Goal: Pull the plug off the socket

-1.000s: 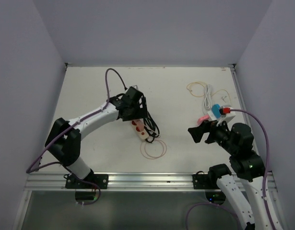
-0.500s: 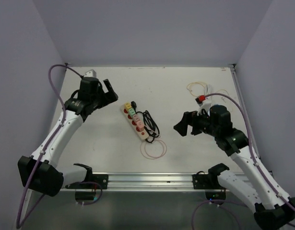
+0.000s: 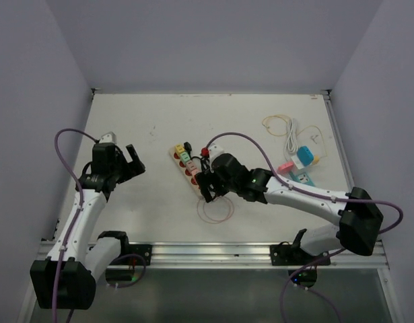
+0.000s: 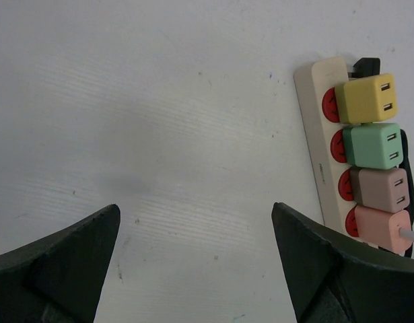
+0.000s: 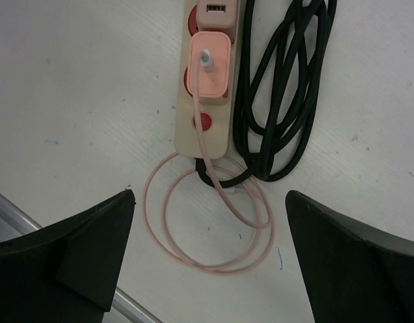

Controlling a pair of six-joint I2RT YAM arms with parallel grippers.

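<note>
A cream power strip lies mid-table; in the left wrist view it carries yellow, green, taupe and pink plugs. In the right wrist view the pink plug sits in the strip, and its pink cable coils on the table below. My right gripper is open and hovers over the strip's near end. My left gripper is open and empty, left of the strip.
A coiled black cord lies beside the strip. A white cable with blue and pink adapters and a thin loop of wire lie at the back right. A metal rail runs along the near edge.
The left arm has drawn back from the strip to the left. The right arm has swung from the right side to above the strip's near end.
</note>
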